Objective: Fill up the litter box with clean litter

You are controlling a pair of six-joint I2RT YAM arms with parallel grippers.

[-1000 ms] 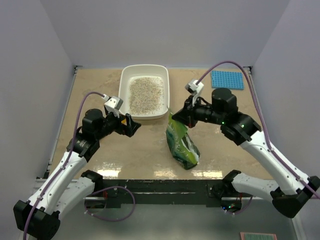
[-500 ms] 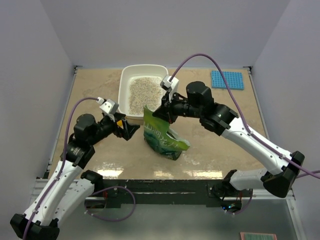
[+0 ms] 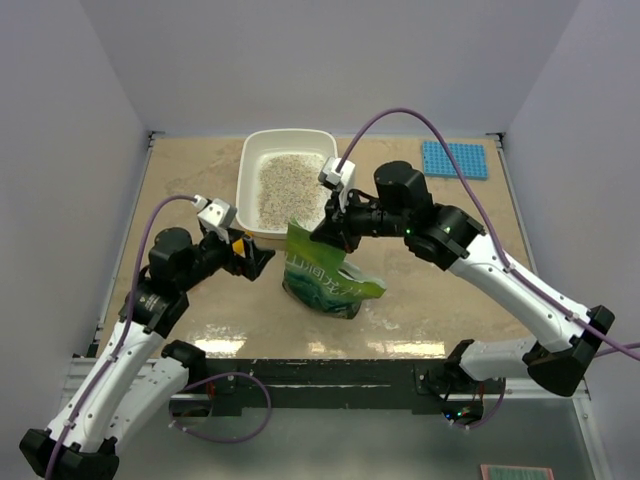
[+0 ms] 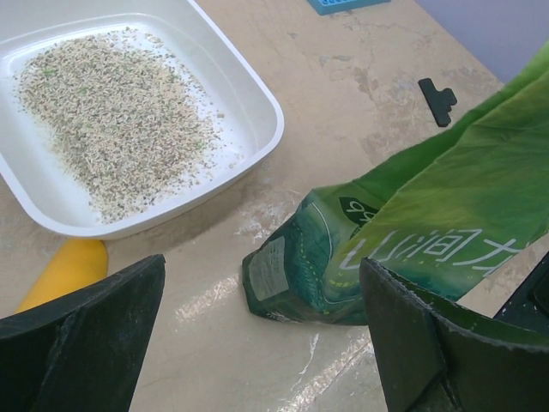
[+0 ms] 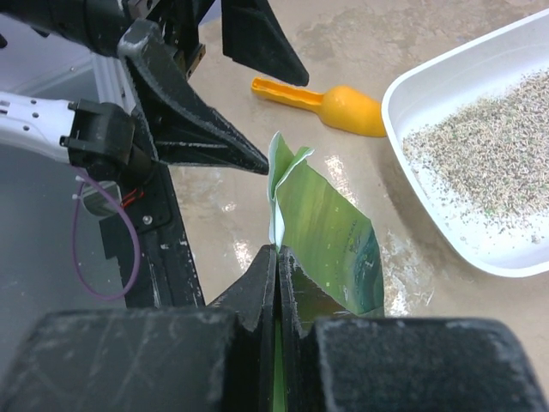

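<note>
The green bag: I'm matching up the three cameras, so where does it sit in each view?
Top external: the green bag stands at centre, just below the litter box.
Left wrist: the bag fills the lower right, down-right of the box's corner.
Right wrist: the bag is at centre, its top pinched in the right gripper.
Shared landmark: the white litter box, in all three.
</note>
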